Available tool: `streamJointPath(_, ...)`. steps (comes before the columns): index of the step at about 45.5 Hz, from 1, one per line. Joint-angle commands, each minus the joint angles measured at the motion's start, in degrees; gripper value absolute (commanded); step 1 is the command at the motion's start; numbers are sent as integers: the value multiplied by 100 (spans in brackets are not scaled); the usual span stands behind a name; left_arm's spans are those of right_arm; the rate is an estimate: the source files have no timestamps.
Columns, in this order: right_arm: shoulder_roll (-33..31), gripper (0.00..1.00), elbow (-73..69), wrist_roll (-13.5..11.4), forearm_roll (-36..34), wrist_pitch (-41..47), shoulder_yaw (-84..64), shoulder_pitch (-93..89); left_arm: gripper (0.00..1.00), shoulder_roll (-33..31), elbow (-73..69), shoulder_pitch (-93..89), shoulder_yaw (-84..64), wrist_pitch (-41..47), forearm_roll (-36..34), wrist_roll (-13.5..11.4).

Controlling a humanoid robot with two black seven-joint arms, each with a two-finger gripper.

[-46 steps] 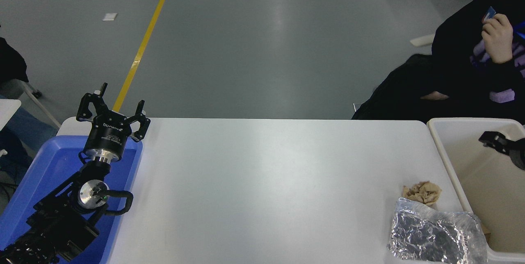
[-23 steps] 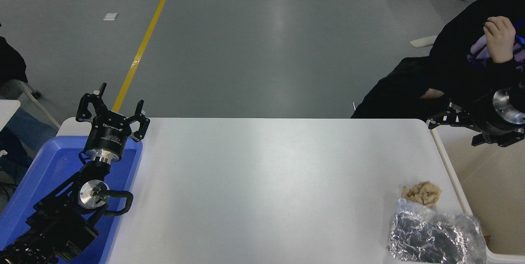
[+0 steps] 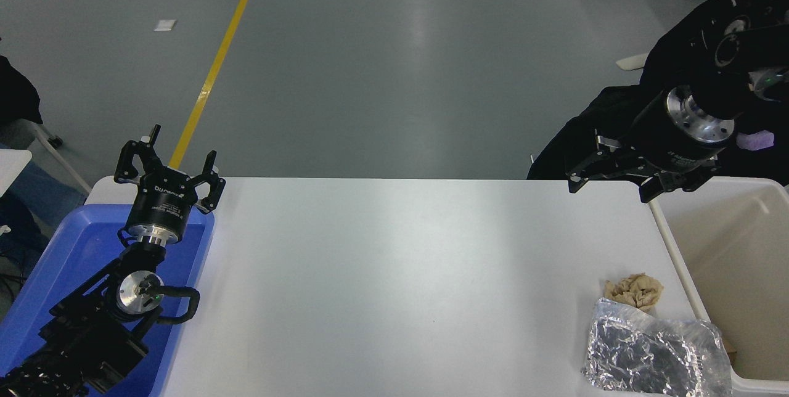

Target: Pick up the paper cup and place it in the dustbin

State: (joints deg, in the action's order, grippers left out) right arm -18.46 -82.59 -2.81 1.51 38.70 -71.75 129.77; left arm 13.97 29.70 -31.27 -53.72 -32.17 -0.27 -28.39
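Head view, left arm: parked at the lower left, over the blue tray [image 3: 68,249], its left gripper [image 3: 167,166] pointing away from the camera with the fingers spread and nothing between them.
Head view, right arm: comes in from the right edge, high up, in front of a dark-clothed person seated at the table's far right corner.
Right gripper [image 3: 610,184]: hangs above the far right corner of the white table [image 3: 394,274], just beside the dustbin's far left corner; its fingers are splayed apart and hold nothing.
Dustbin [image 3: 678,261]: cream-white tub standing off the table's right edge, its left rim running along that edge; the part of its inside that shows is smooth wall but for a bit of something brown by the foil bag, and the lower right part is cut off by the picture's edge.
Paper cup: cannot be seen anywhere in this view, neither on the table, nor in either gripper, nor in the visible part of the dustbin.
Crumpled tan paper wad [image 3: 635,290]: lies on the table near its right edge, close to the dustbin's rim.
Silver foil bag [image 3: 653,357]: lies just in front of the wad, touching it, at the near right corner of the table.
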Motion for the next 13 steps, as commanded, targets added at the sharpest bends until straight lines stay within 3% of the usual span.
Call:
streamJointPath(1, 88, 100, -3, 0, -19, 77, 3, 110, 98, 0, 1, -2, 11, 0, -8, 0)
streamJointPath(13, 159, 100, -3, 0, 7, 68, -23, 189, 98, 0, 1, -2, 11, -9, -8, 0)
